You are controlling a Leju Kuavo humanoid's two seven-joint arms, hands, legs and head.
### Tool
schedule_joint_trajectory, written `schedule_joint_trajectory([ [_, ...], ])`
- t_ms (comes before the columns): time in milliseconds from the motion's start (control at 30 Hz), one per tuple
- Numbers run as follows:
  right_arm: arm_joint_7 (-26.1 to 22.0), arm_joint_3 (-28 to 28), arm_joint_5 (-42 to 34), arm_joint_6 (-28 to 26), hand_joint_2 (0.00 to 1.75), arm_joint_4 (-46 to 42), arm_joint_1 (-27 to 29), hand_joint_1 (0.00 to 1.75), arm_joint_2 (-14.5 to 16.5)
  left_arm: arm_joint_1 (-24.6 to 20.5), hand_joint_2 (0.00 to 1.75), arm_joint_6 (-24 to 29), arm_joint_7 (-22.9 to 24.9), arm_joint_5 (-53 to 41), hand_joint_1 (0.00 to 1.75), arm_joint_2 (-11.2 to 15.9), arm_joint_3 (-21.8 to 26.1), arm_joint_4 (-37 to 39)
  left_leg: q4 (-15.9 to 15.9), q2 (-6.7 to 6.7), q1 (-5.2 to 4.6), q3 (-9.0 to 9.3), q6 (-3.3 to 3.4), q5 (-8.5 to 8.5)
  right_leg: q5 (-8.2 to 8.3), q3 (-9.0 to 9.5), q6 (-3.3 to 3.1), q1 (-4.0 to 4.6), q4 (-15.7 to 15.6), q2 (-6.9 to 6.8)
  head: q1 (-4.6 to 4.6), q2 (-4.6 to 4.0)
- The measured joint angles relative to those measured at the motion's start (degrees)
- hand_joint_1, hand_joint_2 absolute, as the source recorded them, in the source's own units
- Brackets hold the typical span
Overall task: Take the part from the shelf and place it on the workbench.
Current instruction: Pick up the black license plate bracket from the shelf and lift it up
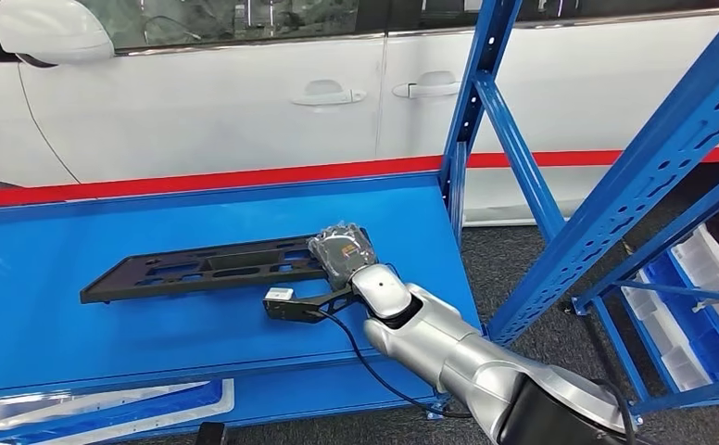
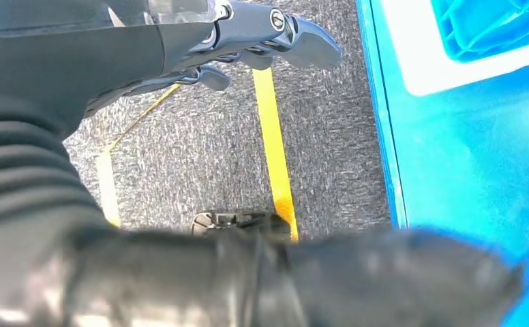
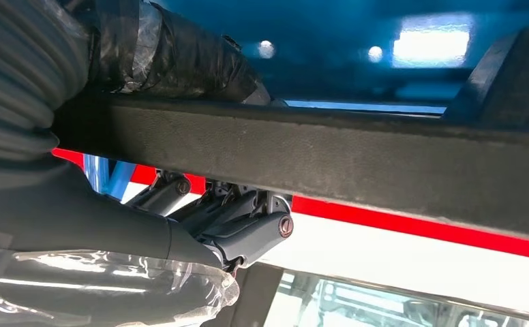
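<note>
left hand (image 2: 248, 41): hanging over grey carpet (image 2: 200, 150) crossed by a yellow floor line (image 2: 275, 157), fingers (image 2: 303, 37) loosely spread, nothing in them, so basically open and idle. Blue edge of something just beside it.

shelf board (image 1: 78, 278): big flat blue surface, red edge along the far side, filling the left half of the head view.

part (image 1: 208, 269): long flat black plastic panel with cutouts, held up off the shelf board, running roughly left to right, near end tucked under the right hand. Up close in the right wrist view, a dark bar (image 3: 357, 157) cutting straight across.

right hand (image 1: 342, 255): wrapped in clear plastic film, sitting at the right end of the part. Thumb (image 3: 166, 61) on one face, fingers (image 3: 248, 235) curled round the other, so closed on the part and gripping it.

right arm (image 1: 448, 352): silver, coming in from lower right, black cable (image 1: 374, 366) trailing along it.

shelf frame (image 1: 523, 176): blue perforated uprights and diagonal braces, just right of the board.

car (image 1: 245, 102): white, two door handles, parked behind the shelf.

bins (image 1: 699, 306): blue and white trays low on the far right.
</note>
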Motion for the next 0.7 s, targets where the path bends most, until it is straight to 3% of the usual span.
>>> schedule_joint_trajectory([
  [67,-0.04,0.0,0.02,-0.36,1.75,-0.2,-0.03,1.75,-0.08,-0.05,1.75,-0.17,-0.03,-0.24,0.0,0.0,-0.01,0.0,0.56,-0.18,-0.14,-0.16,-0.34,-0.28,2.53,3.59,-0.4,0.06,-6.7,-0.03,0.01,0.0],
  [100,-0.12,0.0,0.02,-0.62,1.75,-0.41,-0.04,1.75,-0.1,-0.09,1.75,-0.2,-0.04,-0.3,0.0,0.0,-0.01,0.0,0.82,-0.27,-0.24,-0.33,-0.61,-0.41,3.04,4.76,-0.63,0.1,-8.99,0.01,-0.03,0.01],
  [200,-0.38,0.0,-0.09,-1.61,1.75,-1.01,-0.05,1.75,-0.2,-0.14,1.75,0.01,-0.05,-0.26,0.0,0.01,-0.01,0.0,1.08,-0.33,-0.36,-0.7,-1.4,-0.5,3.1,5.31,-1.35,0.18,-10.41,0.13,-0.03,0.01],
  [267,-0.35,-0.02,-0.28,-2.28,1.75,-1.64,-0.07,1.75,-0.36,-0.1,1.75,0.64,0.0,0.19,0.0,0.02,-0.01,0.0,2.62,-0.21,-0.22,-1.44,-1.98,-1.65,3.38,5.34,-1.94,-0.01,-10.69,0.1,-0.2,0.0],
  [367,0.23,-0.23,-0.53,-3.48,1.75,-3.46,-0.01,1.75,-0.83,-0.04,1.75,1.72,0.33,1.29,0.0,0.02,-0.01,0.0,12.18,-0.09,0.06,-6.02,-2.76,-6.54,3.57,5.09,-2.45,-0.12,-10.8,0.09,-0.56,0.01],
  [400,0.49,-0.35,-0.56,-3.89,1.75,-4.15,0.04,1.75,-1.09,0.03,1.75,1.97,0.48,1.58,0.0,0.02,-0.01,0.0,15.46,-0.09,0.13,-7.67,-2.91,-7.61,3.58,5.01,-2.46,-0.1,-10.78,0.1,-0.53,0.0],
  [433,0.72,-0.46,-0.56,-4.23,1.75,-4.86,0.08,1.75,-1.36,0.11,1.75,2.22,0.66,1.81,0.0,0.02,-0.01,0.0,17.08,-0.08,0.18,-8.59,-2.97,-7.63,3.57,4.98,-2.46,-0.08,-10.76,0.11,-0.55,0.0],
  [467,0.96,-0.62,-0.56,-4.52,1.75,-5.68,0.1,1.75,-1.67,0.17,1.75,2.52,0.91,1.95,0.0,0.02,-0.01,0.0,16.49,-0.08,0.22,-8.47,-2.96,-6.51,3.54,4.99,-2.43,-0.08,-10.73,0.16,-0.55,0.0],
  [500,1.2,-0.78,-0.53,-4.74,1.75,-6.57,0.11,1.75,-1.93,0.19,1.75,2.87,1.21,2.05,0.0,0.03,-0.01,0.0,13.74,-0.07,0.25,-7.31,-2.86,-4.51,3.5,5.05,-2.37,-0.09,-10.72,0.2,-0.55,0.0],
  [567,1.78,-1.31,-0.26,-5.14,1.75,-8.87,0.04,1.75,-2.59,0.16,1.75,3.62,2.14,2.17,0.0,0.08,-0.01,0.0,5.96,-0.02,0.14,-3.83,-2.48,-0.83,3.34,5.12,-2.09,0.0,-10.67,0.32,-0.55,0.01],
  [633,2.46,-1.95,0.25,-5.43,1.75,-11.43,-0.12,1.75,-3.27,0.09,1.75,4.37,3.89,2.3,0.0,0.15,0.01,0.0,1.81,-0.02,-0.14,-1.99,-1.96,0.07,3.3,4.92,-1.62,0.15,-10.62,0.37,-0.5,0.01],
  [700,3.09,-2.53,0.68,-5.57,1.75,-13.77,-0.24,1.75,-3.83,0.18,1.75,4.97,5.72,2.43,0.0,0.2,0.01,0.0,1.33,-0.08,-0.21,-1.81,-1.39,-0.11,3.34,4.8,-1.01,0.2,-10.7,0.38,-0.45,0.0],
])
